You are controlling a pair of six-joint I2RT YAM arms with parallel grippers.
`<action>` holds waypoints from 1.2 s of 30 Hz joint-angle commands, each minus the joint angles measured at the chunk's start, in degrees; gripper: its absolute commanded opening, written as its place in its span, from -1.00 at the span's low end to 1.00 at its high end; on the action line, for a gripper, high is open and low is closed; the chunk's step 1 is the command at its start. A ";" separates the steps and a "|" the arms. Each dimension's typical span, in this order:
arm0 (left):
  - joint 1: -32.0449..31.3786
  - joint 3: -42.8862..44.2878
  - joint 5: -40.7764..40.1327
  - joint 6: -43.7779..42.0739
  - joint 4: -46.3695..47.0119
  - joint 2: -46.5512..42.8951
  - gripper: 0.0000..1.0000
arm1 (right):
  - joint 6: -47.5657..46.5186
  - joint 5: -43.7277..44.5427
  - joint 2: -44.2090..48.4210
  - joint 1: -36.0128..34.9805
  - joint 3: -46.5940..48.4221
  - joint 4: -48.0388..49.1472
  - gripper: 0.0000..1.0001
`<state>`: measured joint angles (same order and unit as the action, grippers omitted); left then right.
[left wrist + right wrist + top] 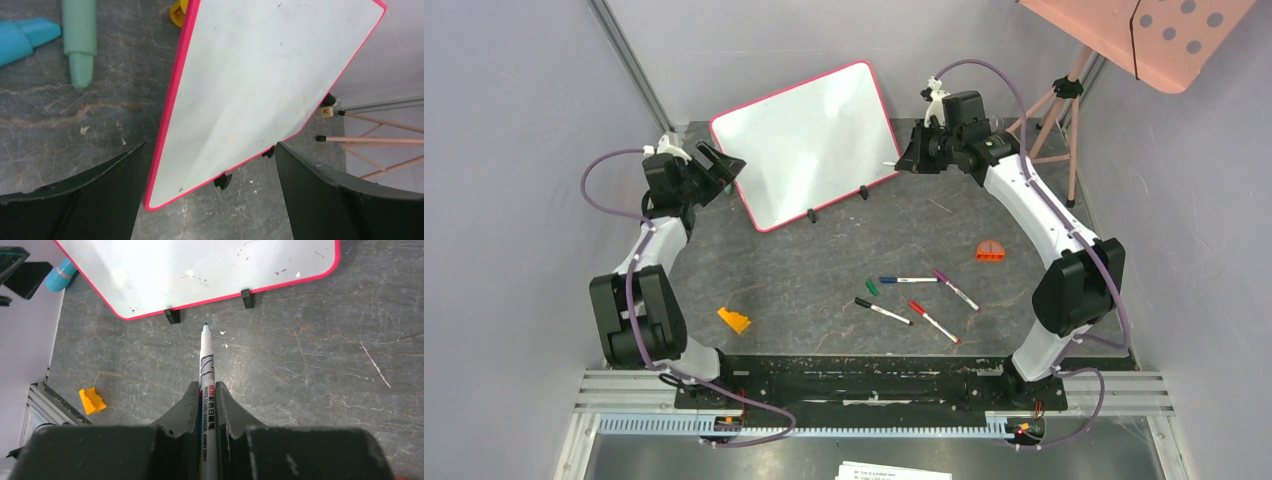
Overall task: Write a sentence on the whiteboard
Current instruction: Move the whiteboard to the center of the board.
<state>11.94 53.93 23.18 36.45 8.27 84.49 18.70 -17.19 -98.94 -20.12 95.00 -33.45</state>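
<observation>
Dark stone table (824, 280): the whiteboard (809, 140) sits blank near its far edge, on black clips (172, 316). Right gripper (207, 395) pinches a marker (206, 355), tip just short of the board's rim. Left gripper (210, 145) gapes at its left edge, unclamped; pen pressure may shove it.

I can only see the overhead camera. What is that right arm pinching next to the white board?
Observer: The right gripper is shut on an uncapped whiteboard marker. Its greenish tip points at the whiteboard but stops short of its lower rim.
Operator: Is the left arm holding the board, then?
Observer: No. The left gripper is wide open and sits at the left edge of the board without clamping it.
</observation>
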 commanded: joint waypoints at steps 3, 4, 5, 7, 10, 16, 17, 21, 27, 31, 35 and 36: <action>2.15 4.11 9.35 -3.13 12.66 5.69 0.99 | 0.48 -3.74 4.65 1.83 -1.53 -0.16 -1.00; 2.60 4.08 10.73 -4.17 14.67 6.75 0.99 | 0.40 -3.89 5.04 1.92 -1.49 -0.21 -1.00; 2.94 4.28 11.59 -5.29 15.33 7.73 0.99 | 0.53 -4.33 5.27 1.95 -1.53 -0.08 -1.00; 3.93 4.83 12.63 -6.41 16.06 9.68 0.99 | 0.97 -4.52 5.63 1.86 -1.70 0.35 -1.00; 5.25 5.92 15.01 -7.32 16.50 12.44 0.99 | 1.54 -4.43 6.34 1.84 -1.86 0.87 -1.00; 5.37 9.78 22.55 -9.25 15.55 18.53 0.99 | 2.35 -3.58 7.99 1.84 -3.34 2.83 -1.00; 5.33 10.31 24.82 -8.68 16.96 19.70 0.99 | 2.66 -3.56 8.13 1.81 -3.62 3.19 -1.00; 5.28 14.30 29.81 -6.86 16.98 24.48 0.99 | 3.81 -5.01 8.90 1.80 -5.44 6.22 -1.00; 5.24 15.33 23.57 -12.29 11.16 23.98 0.99 | 4.79 -4.98 8.30 1.75 -5.27 7.08 -1.00; 5.28 19.08 27.79 -14.25 8.24 27.23 0.99 | 4.92 -4.86 7.84 1.77 -4.68 7.08 -1.00; 5.26 20.34 36.22 -9.84 16.25 30.82 0.99 | 4.98 -4.95 6.93 1.75 -3.80 6.98 -1.00; 5.28 20.32 36.07 -9.78 17.05 31.00 0.99 | 5.02 -5.03 6.76 1.75 -3.60 7.03 -1.00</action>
<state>17.23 72.53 52.23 26.52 19.59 113.01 23.11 -21.19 -92.31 -18.22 89.49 -28.67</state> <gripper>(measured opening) 0.994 0.121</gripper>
